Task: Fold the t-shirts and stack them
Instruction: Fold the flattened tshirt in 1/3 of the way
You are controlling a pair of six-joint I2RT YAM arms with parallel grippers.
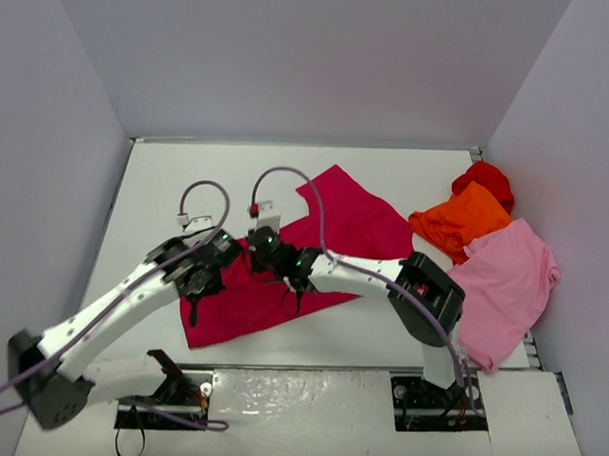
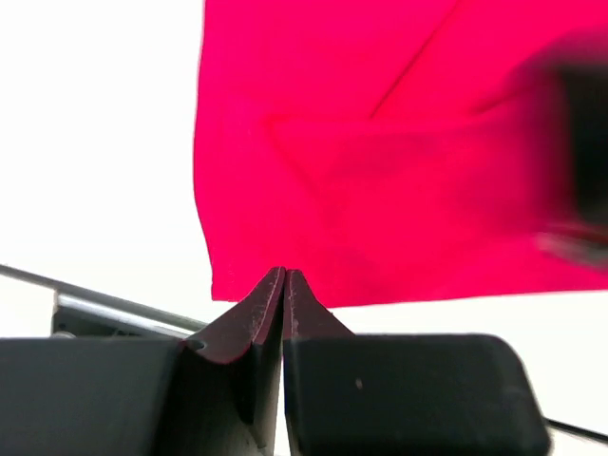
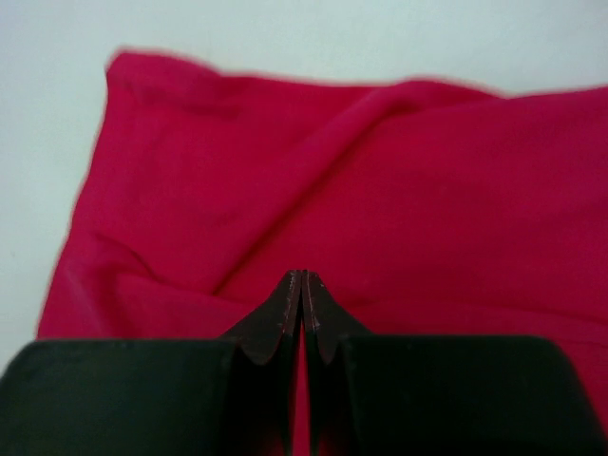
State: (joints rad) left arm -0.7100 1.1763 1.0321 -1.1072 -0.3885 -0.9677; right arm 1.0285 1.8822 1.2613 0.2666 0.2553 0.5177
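Observation:
The crimson-magenta t-shirt (image 1: pixel 345 224) lies spread and creased in the middle of the white table, filling most of the left wrist view (image 2: pixel 380 171) and the right wrist view (image 3: pixel 332 161). My left gripper (image 1: pixel 197 289) hovers over its left part, jaws shut with nothing between them, tips (image 2: pixel 285 272) at the cloth's near hem. My right gripper (image 1: pixel 290 293) is over the shirt's middle, also shut and empty (image 3: pixel 302 275), with wrinkled cloth beneath it. At the right lie a light pink t-shirt (image 1: pixel 503 285), an orange one (image 1: pixel 463 219) and a red one (image 1: pixel 484 179), loosely bunched and overlapping.
Grey walls enclose the white table (image 1: pixel 186 174) on the left, back and right. The pink shirt hangs toward the table's right front edge. Both arm bases and cables sit along the near edge.

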